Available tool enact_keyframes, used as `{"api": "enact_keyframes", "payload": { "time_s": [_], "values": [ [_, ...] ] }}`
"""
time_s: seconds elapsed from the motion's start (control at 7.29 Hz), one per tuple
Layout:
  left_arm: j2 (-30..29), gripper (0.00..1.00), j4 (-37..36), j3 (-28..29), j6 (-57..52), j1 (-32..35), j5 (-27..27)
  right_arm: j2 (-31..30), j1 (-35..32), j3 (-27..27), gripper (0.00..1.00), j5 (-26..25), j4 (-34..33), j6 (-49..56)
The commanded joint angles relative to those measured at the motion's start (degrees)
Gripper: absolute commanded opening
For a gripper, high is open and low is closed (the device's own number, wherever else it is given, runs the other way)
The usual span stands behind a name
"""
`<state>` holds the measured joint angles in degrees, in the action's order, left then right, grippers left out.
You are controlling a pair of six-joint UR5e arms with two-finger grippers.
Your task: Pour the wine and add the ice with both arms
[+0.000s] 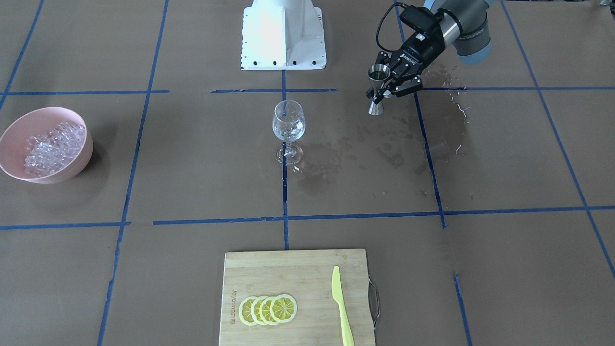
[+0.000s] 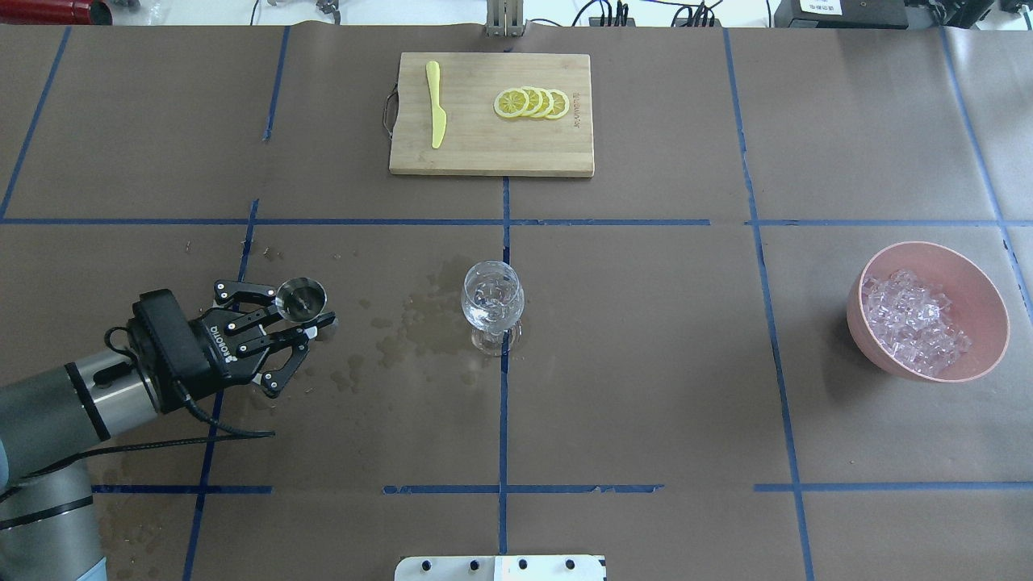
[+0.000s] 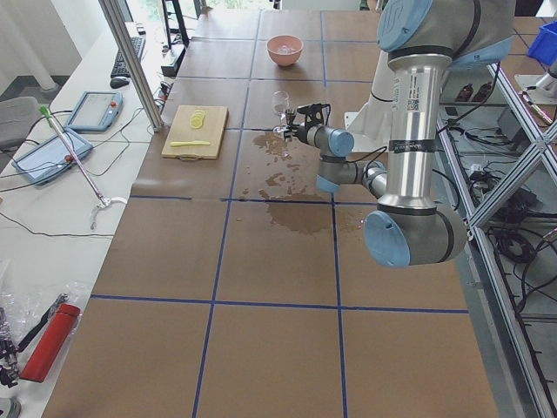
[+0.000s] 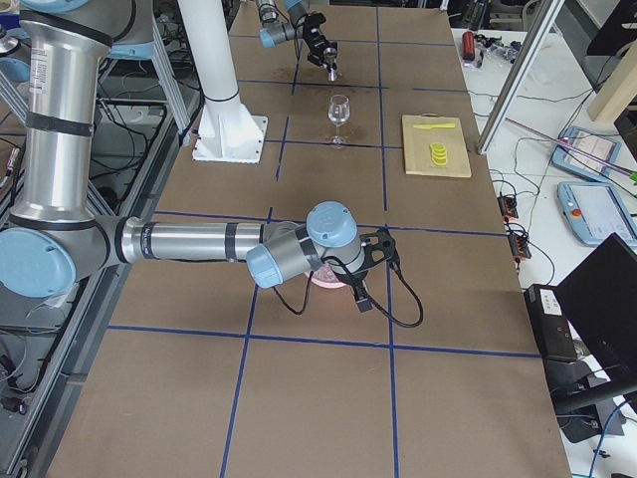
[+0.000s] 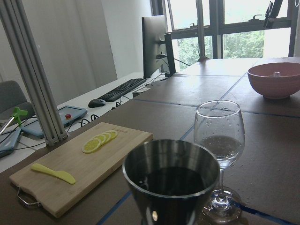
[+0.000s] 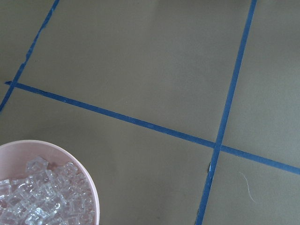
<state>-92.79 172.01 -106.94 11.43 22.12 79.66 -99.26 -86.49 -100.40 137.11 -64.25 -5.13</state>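
Note:
My left gripper [image 2: 311,316] is shut on a steel jigger [image 2: 301,300] and holds it upright above the table, left of the wine glass [image 2: 492,303]. The left wrist view shows dark liquid in the jigger [image 5: 171,180], with the clear stemmed glass [image 5: 220,154] just beyond it. The ice [image 2: 912,323] is heaped in a pink bowl [image 2: 980,282] at the right. My right gripper [image 4: 376,249] shows only in the exterior right view, over the bowl; it is open. The right wrist view shows ice [image 6: 42,197] at its lower left.
A bamboo cutting board [image 2: 484,153] with lemon slices [image 2: 533,102] and a yellow knife [image 2: 436,113] lies at the far side. Wet stains [image 2: 420,315] mark the brown paper between jigger and glass. The white pedestal base [image 1: 283,33] stands on the near side of the glass.

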Motion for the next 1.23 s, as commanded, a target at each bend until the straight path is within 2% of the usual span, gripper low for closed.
{"api": "enact_keyframes", "payload": {
  "time_s": [0.0, 0.27, 0.41, 0.69, 1.1],
  "values": [
    [-4.58, 0.0, -11.73, -2.12, 0.17, 4.49, 9.86, -0.05, 0.0, 0.37, 1.0, 0.0, 0.0, 0.03],
    [-9.05, 0.0, -21.57, -4.15, 3.93, 4.51, 10.78, -0.05, 0.0, 0.46, 1.0, -0.09, 0.0, 0.03],
    [-13.26, 0.0, -29.98, -5.37, 6.39, 4.51, 13.22, -0.05, 0.0, 0.9, 1.0, 0.0, 0.0, 0.03],
    [-18.55, 0.0, -41.35, -5.91, 8.0, 4.42, 14.47, -0.05, 0.0, 1.17, 1.0, 0.0, 0.0, 0.12],
    [-20.84, 0.0, -53.31, -8.45, 8.0, 4.24, 14.38, -0.05, 0.0, 1.25, 1.0, 0.0, 0.0, 0.03]
  ]
}}
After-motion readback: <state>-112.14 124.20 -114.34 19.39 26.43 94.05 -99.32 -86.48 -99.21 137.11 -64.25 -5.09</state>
